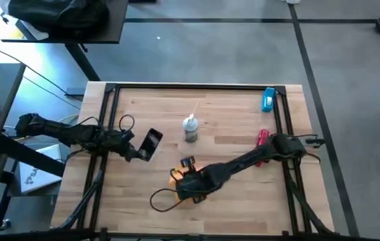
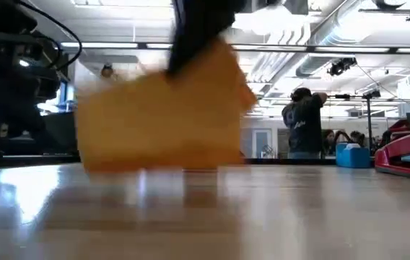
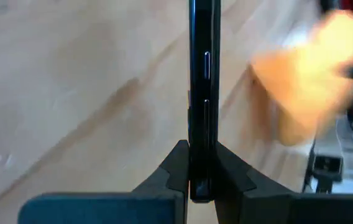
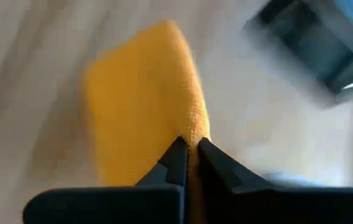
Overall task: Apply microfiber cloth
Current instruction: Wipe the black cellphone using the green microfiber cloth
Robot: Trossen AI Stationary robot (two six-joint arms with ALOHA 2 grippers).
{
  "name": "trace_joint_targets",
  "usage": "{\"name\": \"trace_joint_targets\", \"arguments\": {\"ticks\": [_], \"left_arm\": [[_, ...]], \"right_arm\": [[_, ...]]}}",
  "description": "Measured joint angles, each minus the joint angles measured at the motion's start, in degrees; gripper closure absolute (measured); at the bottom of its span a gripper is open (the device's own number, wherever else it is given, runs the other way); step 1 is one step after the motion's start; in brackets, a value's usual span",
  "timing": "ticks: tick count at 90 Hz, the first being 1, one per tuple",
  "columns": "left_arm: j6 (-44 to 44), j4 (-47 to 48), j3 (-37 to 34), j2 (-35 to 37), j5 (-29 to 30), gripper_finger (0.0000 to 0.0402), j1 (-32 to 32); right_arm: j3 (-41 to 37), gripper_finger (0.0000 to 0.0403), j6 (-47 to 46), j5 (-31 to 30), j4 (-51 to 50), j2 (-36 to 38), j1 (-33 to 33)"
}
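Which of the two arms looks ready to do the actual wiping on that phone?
The right. Its end effector is pinching the orange cloth, lifted off the table. The left end effector is busy gripping the phone on edge, so it likely only steadies it.

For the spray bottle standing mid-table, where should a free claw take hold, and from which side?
Probably the bottle body just under its spray head, claw level. It stands upright and apart from everything else. Coming from the far side of the table looks safest: the left claw with the phone and the right claw with the cloth crowd the near side.
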State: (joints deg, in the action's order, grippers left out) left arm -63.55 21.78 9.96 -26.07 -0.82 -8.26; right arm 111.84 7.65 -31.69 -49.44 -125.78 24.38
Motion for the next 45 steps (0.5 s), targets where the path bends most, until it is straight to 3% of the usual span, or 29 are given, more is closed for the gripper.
{"name": "trace_joint_targets", "arguments": {"ticks": [10, 26, 45], "left_arm": [[-0.1, -5.5, 0.0, -2.5, -0.5, 0.0384, -0.3], [-2.4, -11.3, 0.0, -7.4, -0.3, 0.0383, -3.9], [-2.6, -25.9, 0.0, -13.4, 3.1, 0.0384, -9.0]], "right_arm": [[-0.4, 0.0403, 5.1, -11.4, 3.4, -0.6, 0.0], [-0.2, 0.0403, 9.7, -22.5, 10.6, -4.1, -2.2], [-0.1, 0.0403, 16.3, -25.3, 30.8, -9.2, -5.7]]}}
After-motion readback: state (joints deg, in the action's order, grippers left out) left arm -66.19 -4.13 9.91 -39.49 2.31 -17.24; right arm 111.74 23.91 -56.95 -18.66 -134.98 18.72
